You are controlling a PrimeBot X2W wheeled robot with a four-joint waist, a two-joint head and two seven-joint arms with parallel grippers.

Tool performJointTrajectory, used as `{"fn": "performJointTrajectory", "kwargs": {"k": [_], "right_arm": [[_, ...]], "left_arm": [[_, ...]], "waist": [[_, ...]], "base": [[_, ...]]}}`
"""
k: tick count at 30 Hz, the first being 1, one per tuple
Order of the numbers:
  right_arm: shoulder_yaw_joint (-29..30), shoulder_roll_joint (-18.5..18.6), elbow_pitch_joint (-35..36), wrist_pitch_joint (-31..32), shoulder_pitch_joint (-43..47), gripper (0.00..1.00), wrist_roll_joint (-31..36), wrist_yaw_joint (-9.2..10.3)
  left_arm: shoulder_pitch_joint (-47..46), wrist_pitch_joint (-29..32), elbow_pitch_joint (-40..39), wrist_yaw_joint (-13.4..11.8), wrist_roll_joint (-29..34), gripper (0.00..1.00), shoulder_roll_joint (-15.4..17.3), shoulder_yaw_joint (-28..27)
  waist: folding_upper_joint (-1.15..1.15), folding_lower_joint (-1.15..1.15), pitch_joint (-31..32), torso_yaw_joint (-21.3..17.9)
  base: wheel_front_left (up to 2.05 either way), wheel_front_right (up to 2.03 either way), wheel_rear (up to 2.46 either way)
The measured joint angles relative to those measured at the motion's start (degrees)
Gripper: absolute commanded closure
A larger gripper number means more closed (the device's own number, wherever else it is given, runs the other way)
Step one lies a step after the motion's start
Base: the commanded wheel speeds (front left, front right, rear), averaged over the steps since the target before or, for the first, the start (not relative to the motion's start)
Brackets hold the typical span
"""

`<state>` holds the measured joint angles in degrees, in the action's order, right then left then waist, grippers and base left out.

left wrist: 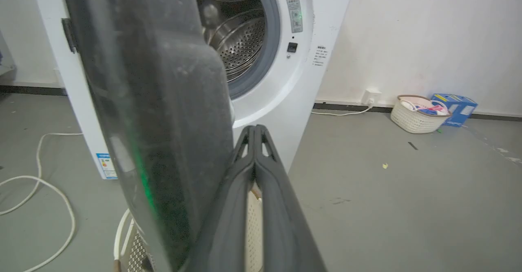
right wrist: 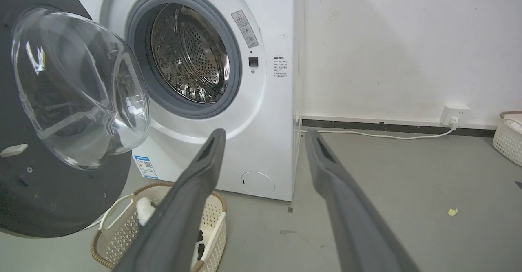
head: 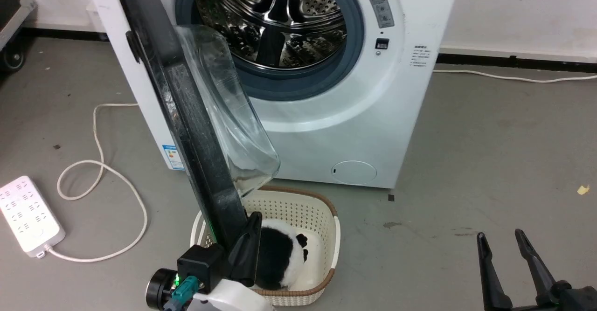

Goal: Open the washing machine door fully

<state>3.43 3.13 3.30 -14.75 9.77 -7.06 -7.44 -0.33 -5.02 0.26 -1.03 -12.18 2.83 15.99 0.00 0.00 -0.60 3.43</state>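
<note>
From the head view, the washing machine stands on the floor with its drum on show. The washing machine door is swung out on its hinge at the machine's left side, edge-on to us, with the glass bowl facing right. Below its lower edge sits a basket with a black-and-white plush toy inside. The left gripper is right up against that lower edge, fingers clenched together on nothing. The right gripper hangs low at the right, fingers released wide. A power strip lies far left.

Over to the left wrist view: the two fingers are pressed flat together, with the door's dark rim just beside them.

Now the right wrist view: the fingers are spread apart and well short of the machine. The door stands out at the left over the basket.
</note>
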Motion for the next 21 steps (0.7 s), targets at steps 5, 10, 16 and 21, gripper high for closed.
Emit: {"fn": "performJointTrajectory", "kwargs": {"k": [5, 10, 16, 21], "right_arm": [[-0.09, 0.0, -0.2, 0.0, -0.07, 0.0, -0.09, 0.0], [-0.29, -0.01, -0.55, 0.0, -0.05, 0.0, -0.14, 0.0], [-0.4, -0.02, -0.71, 0.0, -0.02, 0.0, -0.14, 0.01], [-0.96, -0.03, -0.75, 0.0, -0.02, 0.0, -0.04, 0.01]], "left_arm": [[-0.94, 0.01, 2.56, -0.04, -0.76, 1.0, 0.11, -0.81], [-1.1, -0.27, 4.69, -0.88, -2.03, 1.0, 1.33, -3.07], [-0.98, -0.67, 4.8, -2.26, -3.15, 1.0, 3.28, -6.26], [-0.79, -0.33, 3.92, -3.23, -4.24, 1.0, 5.12, -9.37]], "waist": [[0.0, 0.0, -0.28, 1.02], [0.0, 0.0, -0.09, 3.83], [0.0, 0.0, 0.18, 7.36], [0.0, 0.0, -0.11, 11.49]], "base": [[0.0, 0.0, 0.0], [0.0, 0.0, 0.0], [0.0, 0.0, 0.0], [0.0, 0.0, 0.0]]}}
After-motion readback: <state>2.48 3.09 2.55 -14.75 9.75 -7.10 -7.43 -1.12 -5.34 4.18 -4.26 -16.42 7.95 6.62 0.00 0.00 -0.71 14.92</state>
